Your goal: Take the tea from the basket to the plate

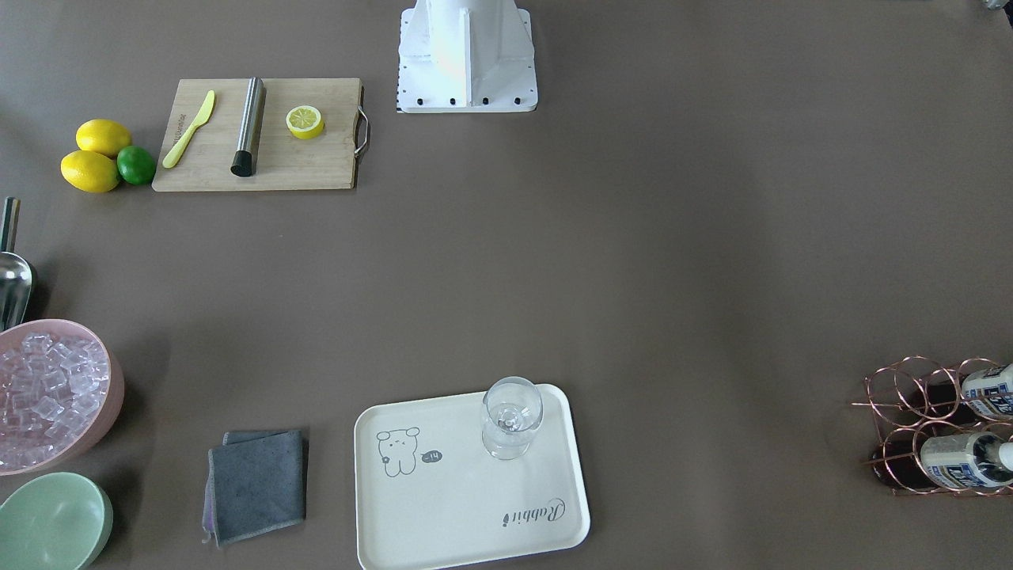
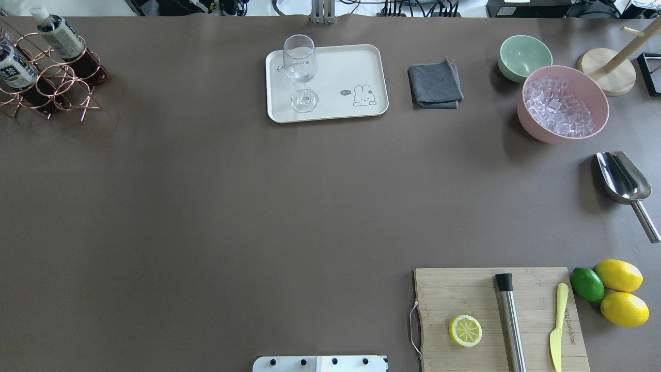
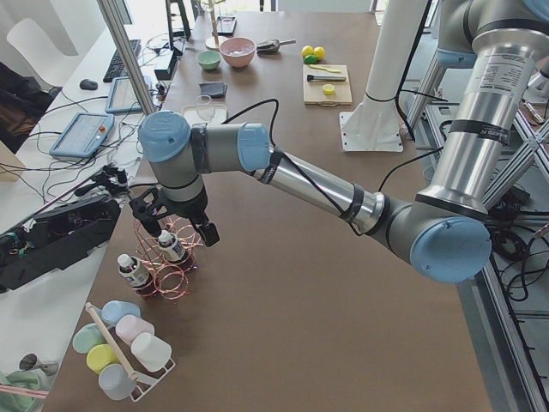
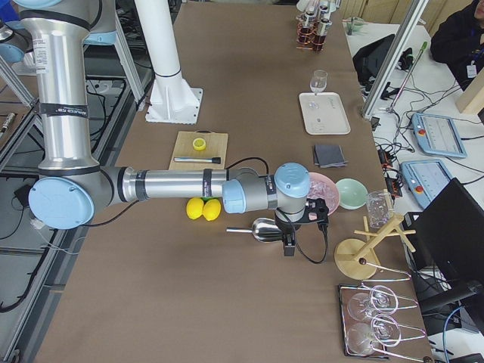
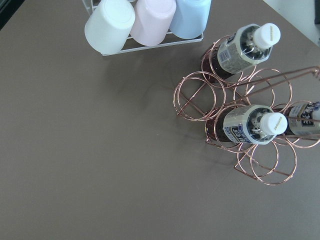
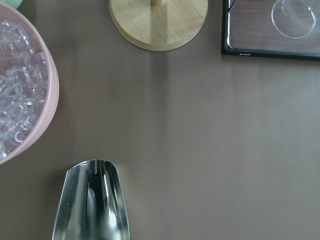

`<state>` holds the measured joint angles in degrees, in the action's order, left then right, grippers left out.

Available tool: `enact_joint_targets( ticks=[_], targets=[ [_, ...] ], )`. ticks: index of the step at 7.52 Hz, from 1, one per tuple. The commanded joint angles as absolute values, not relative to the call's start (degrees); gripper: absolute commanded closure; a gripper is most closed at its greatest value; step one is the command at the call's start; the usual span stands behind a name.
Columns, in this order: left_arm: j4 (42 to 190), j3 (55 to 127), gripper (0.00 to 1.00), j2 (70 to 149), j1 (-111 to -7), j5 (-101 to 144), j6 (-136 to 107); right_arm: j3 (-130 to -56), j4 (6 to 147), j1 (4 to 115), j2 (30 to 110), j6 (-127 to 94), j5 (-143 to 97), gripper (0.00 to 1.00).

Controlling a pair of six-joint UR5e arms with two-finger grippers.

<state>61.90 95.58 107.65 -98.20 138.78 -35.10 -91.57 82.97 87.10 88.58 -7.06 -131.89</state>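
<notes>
Three tea bottles with white caps lie in the copper wire basket point(image 5: 200, 95): one point(image 5: 242, 47) at the top, one point(image 5: 247, 125) in the middle, one point(image 5: 305, 120) at the right edge. The basket also shows in the overhead view point(image 2: 51, 85) at the far left. The cream plate point(image 2: 356, 62) with the rabbit drawing sits at the far middle and carries a clear glass point(image 2: 300, 67). My left gripper point(image 3: 184, 233) hovers well above the basket; it is open. My right gripper point(image 4: 302, 231) hangs over the metal scoop point(image 4: 261, 227); it is open.
A wooden cutting board point(image 2: 465, 289) holds a lemon half, a steel rod and a yellow knife. Lemons and a lime point(image 2: 587, 284) lie beside it. A pink ice bowl point(image 2: 601, 98), a mint bowl point(image 2: 524, 54), a grey cloth point(image 2: 435, 82) and a cup rack point(image 5: 145, 25) stand around.
</notes>
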Motion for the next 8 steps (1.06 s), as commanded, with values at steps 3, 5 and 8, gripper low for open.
enact_joint_targets(
  ticks=[3,5,8],
  targets=[
    [64.32,76.56,0.03,119.53,-99.83,138.69,-60.58,-91.32,82.97,87.10,88.68,-7.03,-131.84,0.00],
    [71.86,75.24,0.03,119.01,-98.88,138.60,-75.18,-91.23,82.97,87.19,88.86,-7.03,-131.75,0.00],
    [76.27,73.40,0.13,118.74,-98.26,138.52,-77.34,-91.14,82.97,87.19,89.12,-6.94,-131.66,0.00]
  ],
)
